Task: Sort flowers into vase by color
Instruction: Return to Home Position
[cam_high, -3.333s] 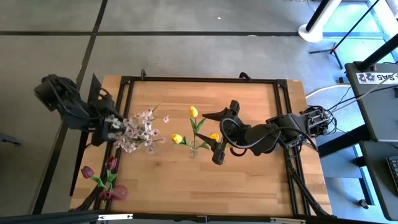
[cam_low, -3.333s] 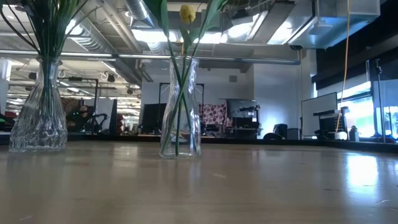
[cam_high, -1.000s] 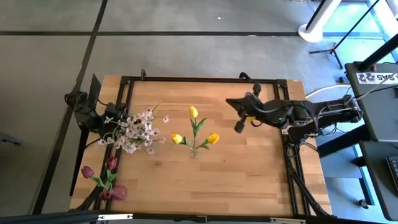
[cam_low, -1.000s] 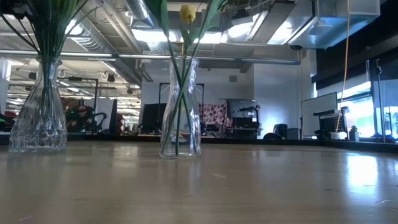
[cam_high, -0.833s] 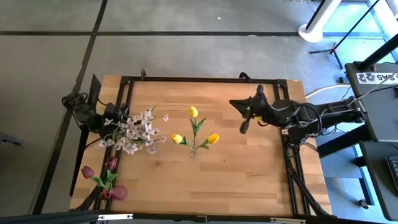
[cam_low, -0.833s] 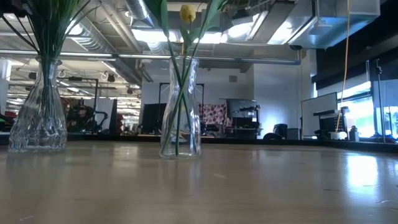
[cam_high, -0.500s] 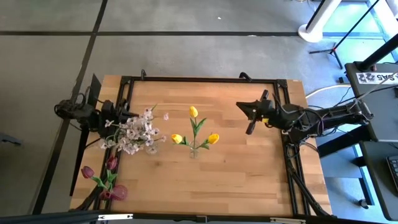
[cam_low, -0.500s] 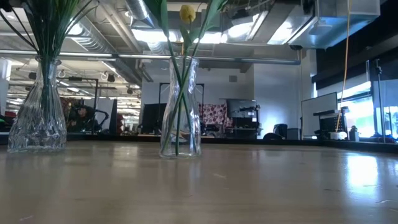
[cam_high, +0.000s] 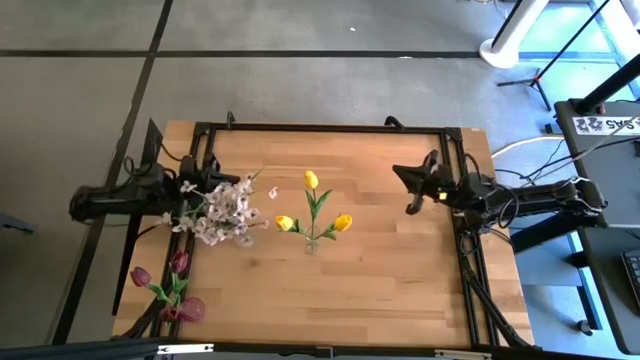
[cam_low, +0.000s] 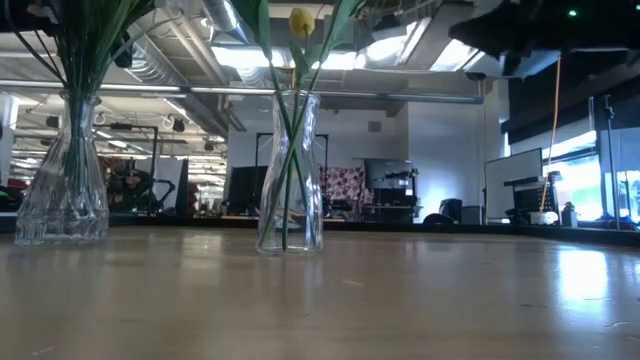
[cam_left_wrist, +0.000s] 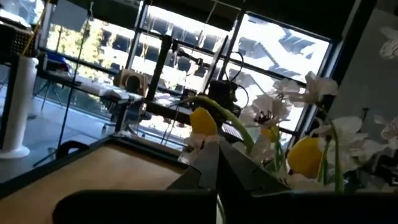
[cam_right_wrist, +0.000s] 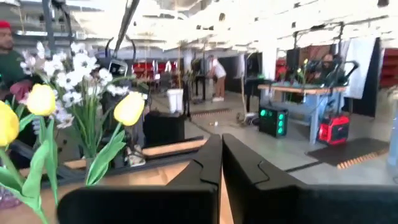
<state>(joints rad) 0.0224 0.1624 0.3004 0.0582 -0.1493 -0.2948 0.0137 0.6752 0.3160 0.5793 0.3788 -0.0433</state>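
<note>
Left gripper (cam_left_wrist: 217, 152) hangs at the table's (cam_high: 400, 280) nine o'clock edge, and I see its fingers pinched narrow on nothing. Down at seven o'clock, dark red blooms (cam_high: 140, 276) stand in the purple vase (cam_high: 192, 309). White-pink sprays (cam_high: 222, 210) fill the faceted glass vase (cam_low: 62, 185) just beside that gripper. Yellow tulips (cam_high: 312, 205) stand mid-table in the clear vase (cam_low: 290, 200). Right gripper (cam_right_wrist: 222, 140) hangs at three o'clock, narrow, empty.

A grey floor (cam_high: 300, 90) crossed by dark lines surrounds the wooden bench (cam_high: 400, 260). Beyond it hang bright ceiling lights (cam_low: 250, 55) and exposed ducts (cam_low: 165, 45) (silvery), with daylit windows (cam_low: 590, 170) along one wall.
</note>
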